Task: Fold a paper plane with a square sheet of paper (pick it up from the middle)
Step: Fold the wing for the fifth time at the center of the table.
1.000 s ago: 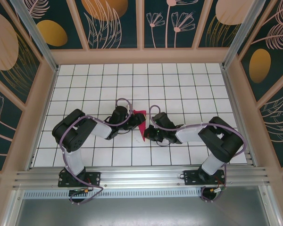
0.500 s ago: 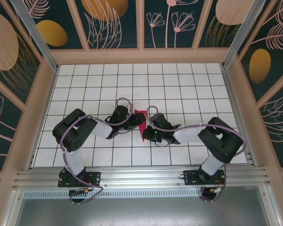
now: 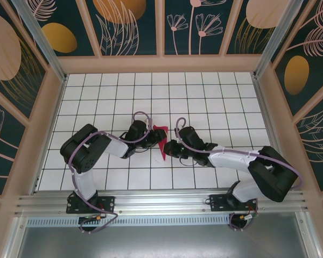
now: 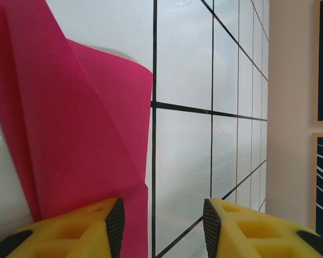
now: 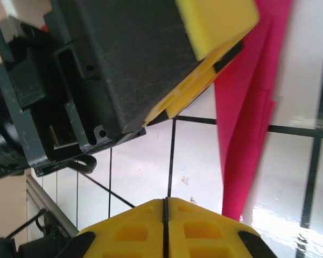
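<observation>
The paper (image 3: 161,141) is seen from above as a narrow, folded magenta piece near the middle of the white gridded table (image 3: 215,97), between the 2 grippers. Its wider end is turned toward the far wall and its pointed end toward the arm bases. The left gripper (image 3: 154,137) is brought in from the left side of the paper and the right gripper (image 3: 170,148) from the right side, so that the 2 are set close together with the paper between them.

In the left wrist view, the left gripper (image 4: 161,220) is shown with its yellow fingers (image 4: 75,228) spread well apart, and bare grid tiles are seen in the gap. The paper (image 4: 75,129) is found on the left of that view, with at least 2 layers and a slanted crease visible. Its lower edge meets the inner side of the left-hand finger, but it is not clamped.

In the right wrist view, the right gripper (image 5: 164,207) is shown with its 2 yellow fingers pressed together along a thin seam, and nothing is held between them. The paper (image 5: 247,123) is seen just to the right of them. Whether it is touched cannot be told.
</observation>
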